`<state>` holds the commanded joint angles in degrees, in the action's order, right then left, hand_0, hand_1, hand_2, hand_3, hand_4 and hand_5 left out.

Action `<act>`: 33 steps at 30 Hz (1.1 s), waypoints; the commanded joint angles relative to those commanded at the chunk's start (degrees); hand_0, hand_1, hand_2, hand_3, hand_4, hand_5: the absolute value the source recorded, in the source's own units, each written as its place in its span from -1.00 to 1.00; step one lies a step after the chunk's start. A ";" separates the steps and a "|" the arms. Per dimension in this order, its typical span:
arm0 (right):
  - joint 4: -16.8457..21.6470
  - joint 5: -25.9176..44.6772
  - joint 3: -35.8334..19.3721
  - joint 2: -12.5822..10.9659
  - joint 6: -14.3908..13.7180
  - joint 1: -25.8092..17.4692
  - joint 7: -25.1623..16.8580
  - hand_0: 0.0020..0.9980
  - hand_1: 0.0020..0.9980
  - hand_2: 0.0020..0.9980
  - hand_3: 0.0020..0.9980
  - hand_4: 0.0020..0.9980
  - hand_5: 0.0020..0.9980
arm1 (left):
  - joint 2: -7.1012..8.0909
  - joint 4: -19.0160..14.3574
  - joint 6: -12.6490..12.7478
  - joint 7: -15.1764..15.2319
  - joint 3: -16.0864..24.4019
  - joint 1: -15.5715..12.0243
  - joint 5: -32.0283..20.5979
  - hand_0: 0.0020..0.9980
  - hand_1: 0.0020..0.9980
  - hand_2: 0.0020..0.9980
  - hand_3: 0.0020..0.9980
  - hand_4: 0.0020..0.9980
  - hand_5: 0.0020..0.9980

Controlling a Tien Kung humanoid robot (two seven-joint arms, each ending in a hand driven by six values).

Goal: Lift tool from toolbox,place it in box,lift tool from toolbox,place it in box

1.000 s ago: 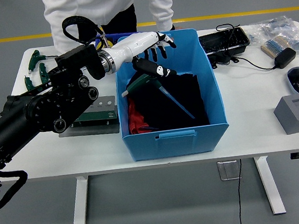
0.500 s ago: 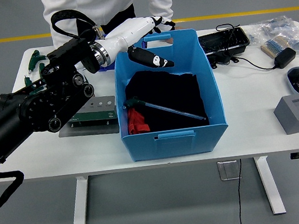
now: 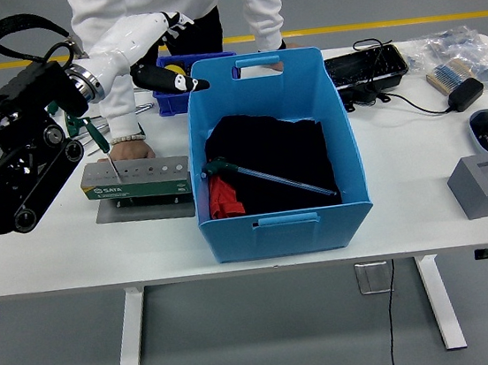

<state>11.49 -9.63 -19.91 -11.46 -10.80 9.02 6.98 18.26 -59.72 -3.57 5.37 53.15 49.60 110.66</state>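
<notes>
1 white table point(image 3: 423, 192) filled most of the frame, with a blue box point(image 3: 275, 147) at its centre. Inside the box, a green-handled tool point(image 3: 261, 174) lay slantwise on dark cloth. At upper left the robot's left hand point(image 3: 152, 47) hung above the table beside the box's far-left corner, fingers loosely spread, holding nothing. Left of the box stood a green toolbox point(image 3: 137, 178), and a person's hand point(image 3: 130, 147) rested just behind it.
</notes>
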 joint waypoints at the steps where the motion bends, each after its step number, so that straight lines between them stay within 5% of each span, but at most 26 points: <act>1: 0.01 0.07 -0.01 0.04 -0.04 -0.08 0.02 0.30 0.25 0.39 0.12 0.54 0.34 | 0.92 0.00 -0.25 0.00 -0.65 -0.15 0.07 0.09 0.20 0.33 0.28 1.00 0.09; 6: -0.01 -0.51 -0.38 0.10 -0.05 -0.25 0.21 0.30 0.25 0.39 0.12 0.54 0.34 | 5.72 1.21 -4.49 -1.85 -7.65 0.55 0.59 0.09 0.20 0.33 0.28 1.00 0.09; 7: -0.01 -0.55 -0.41 0.11 -0.04 -0.29 0.24 0.30 0.25 0.39 0.12 0.54 0.34 | 6.37 1.60 -5.88 -2.76 -9.18 0.63 0.82 0.33 0.33 0.37 0.06 0.98 0.12; 12: -0.08 -0.61 -0.52 0.17 0.01 -0.39 0.31 0.30 0.25 0.39 0.12 0.54 0.34 | 8.60 4.11 -8.18 -2.59 -15.60 0.73 0.13 0.33 0.33 0.37 0.06 0.98 0.12; 13: -0.08 -0.61 -0.54 0.18 0.02 -0.41 0.32 0.30 0.25 0.39 0.12 0.54 0.34 | 8.90 4.63 -8.48 -2.47 -16.80 0.84 0.11 0.52 0.37 0.37 -0.05 0.97 0.15; 33: -0.09 -1.19 -1.12 0.24 0.03 -0.26 0.58 0.31 0.25 0.39 0.12 0.53 0.33 | 9.21 9.97 -7.87 0.40 -22.18 2.15 2.25 0.58 0.35 0.28 -0.14 0.97 0.22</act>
<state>11.40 -10.81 -21.03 -11.22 -10.77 8.76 7.57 27.47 -49.75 -11.44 5.78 30.96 51.76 112.91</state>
